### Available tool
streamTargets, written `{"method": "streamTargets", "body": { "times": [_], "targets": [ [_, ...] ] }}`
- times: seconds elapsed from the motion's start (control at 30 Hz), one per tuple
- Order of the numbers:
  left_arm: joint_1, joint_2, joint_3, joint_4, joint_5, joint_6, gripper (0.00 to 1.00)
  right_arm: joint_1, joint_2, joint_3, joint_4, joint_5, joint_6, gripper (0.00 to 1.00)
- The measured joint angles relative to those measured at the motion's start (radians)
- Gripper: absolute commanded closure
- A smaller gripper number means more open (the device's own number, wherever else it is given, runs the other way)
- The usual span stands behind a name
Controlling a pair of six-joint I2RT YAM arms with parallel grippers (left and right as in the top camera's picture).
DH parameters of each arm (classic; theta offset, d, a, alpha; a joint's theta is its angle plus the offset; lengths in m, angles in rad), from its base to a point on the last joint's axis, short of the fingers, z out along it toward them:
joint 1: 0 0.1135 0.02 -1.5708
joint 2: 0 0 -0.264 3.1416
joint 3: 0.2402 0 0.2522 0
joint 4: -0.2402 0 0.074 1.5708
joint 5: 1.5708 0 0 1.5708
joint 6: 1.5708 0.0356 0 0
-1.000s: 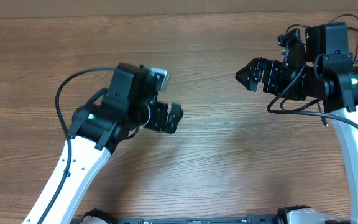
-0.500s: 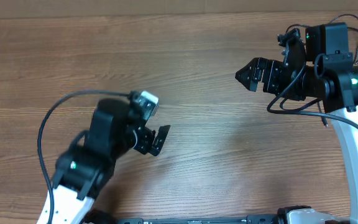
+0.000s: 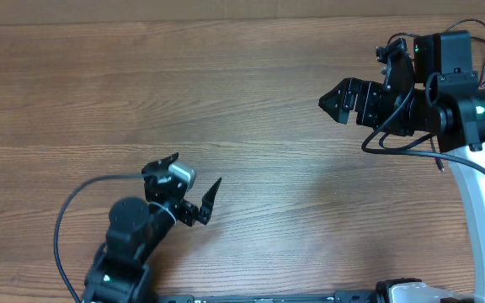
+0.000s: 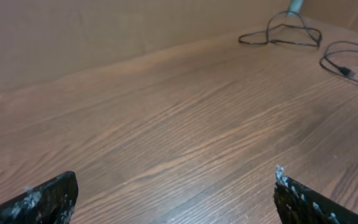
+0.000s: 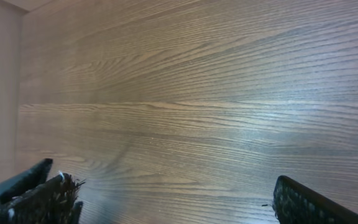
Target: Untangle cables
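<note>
Two cables point(image 4: 272, 42) lie as separate loose cords on the table point(image 3: 251, 76) near the right arm, with no knot visible between them. Two claws are in play: your left gripper point(image 3: 197, 168) and right gripper point(image 3: 333, 101) both hang with jaws wide apart, holding nothing. Judged from this, you should check that no cord crosses another, then keep each arm lifted so no finger snags a loop.

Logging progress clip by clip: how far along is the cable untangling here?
Looks done: two cables lie apart as loose loops in the left wrist view. In hand: nothing; the left hand and right hand are open and empty. Left: no tangle shows, perhaps nothing.
</note>
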Motion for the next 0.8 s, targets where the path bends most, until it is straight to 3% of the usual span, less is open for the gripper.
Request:
{"method": "streamTargets", "body": {
  "times": [0.43,0.8],
  "targets": [
    [0.013,-0.217,-0.192,0.182,-0.003,0.001,0.01,0.000,0.000,0.000,0.000,0.000,0.000,0.00],
    [0.167,-0.436,-0.278,0.191,-0.011,0.003,0.00,0.000,0.000,0.000,0.000,0.000,0.000,0.00]
  ]
}}
